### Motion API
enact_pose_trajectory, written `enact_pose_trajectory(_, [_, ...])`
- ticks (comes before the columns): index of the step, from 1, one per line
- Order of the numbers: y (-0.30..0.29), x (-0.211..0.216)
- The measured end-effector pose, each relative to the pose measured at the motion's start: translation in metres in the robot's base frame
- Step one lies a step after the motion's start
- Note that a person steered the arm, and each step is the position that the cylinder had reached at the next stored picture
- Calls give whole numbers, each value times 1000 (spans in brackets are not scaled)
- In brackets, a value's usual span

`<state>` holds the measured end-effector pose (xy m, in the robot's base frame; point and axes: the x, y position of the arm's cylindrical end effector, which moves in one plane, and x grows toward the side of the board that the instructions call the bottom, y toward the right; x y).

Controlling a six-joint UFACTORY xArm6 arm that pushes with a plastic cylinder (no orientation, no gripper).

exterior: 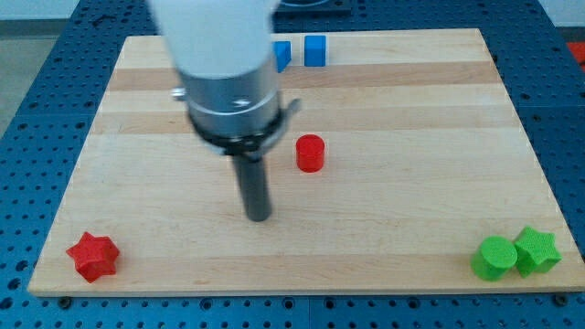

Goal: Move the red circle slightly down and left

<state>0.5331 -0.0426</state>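
- While my tip (259, 217) rests on the wooden board (411, 210), the red circle (310, 153) stands just up and right of it, apart.
- From the red circle, a red star (93, 256) lies far down-left.
- A green cylinder (494, 258) and green star (537, 250) touch, far down-right of the circle.
- Two blue blocks (314, 50) sit above the circle.
- No jaws exist: the arm ends in a plain rod.

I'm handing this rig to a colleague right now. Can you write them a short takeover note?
My tip is on the board, below and left of the red circle, apart from it.
The red circle sits near the board's middle. Red star is at the bottom left, green circle and green star at the bottom right, two blue blocks at the top.
Done: no push visible.
Left: get my tip to the circle's upper right, then nudge it slightly down-left.
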Motion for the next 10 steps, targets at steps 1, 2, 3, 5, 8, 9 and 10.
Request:
enact_pose_trajectory(1, [33, 1])
enact_pose_trajectory(2, [86, -10])
enact_pose_trajectory(3, [129, -60])
enact_pose_trajectory(5, [115, -129])
enact_pose_trajectory(8, [46, -43])
enact_pose_trajectory(9, [33, 3])
enact_pose_trajectory(10, [24, 34])
